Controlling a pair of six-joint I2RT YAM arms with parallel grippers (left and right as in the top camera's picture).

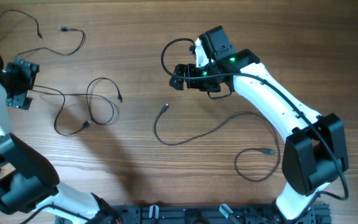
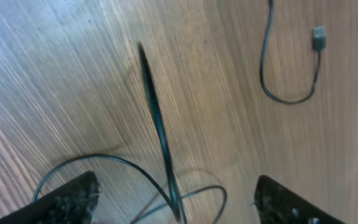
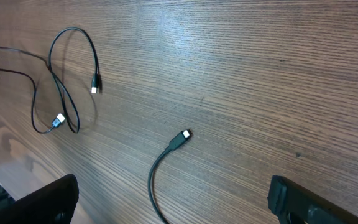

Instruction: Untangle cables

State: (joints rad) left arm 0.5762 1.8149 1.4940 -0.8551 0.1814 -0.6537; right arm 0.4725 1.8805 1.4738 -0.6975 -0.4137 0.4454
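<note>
At far left, left hand (image 2: 176, 186) above cables (image 2: 158, 118)

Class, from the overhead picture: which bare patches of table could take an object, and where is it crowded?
Bare: top right corner beyond the right arm; top centre between the top-left cable and right gripper. Crowded: the looped cables at left.

- I see my left end effector (image 1: 21, 82) at the far left, its fingers spread wide.
- My right end effector (image 1: 178, 76) points left near centre, fingers wide apart.
</note>
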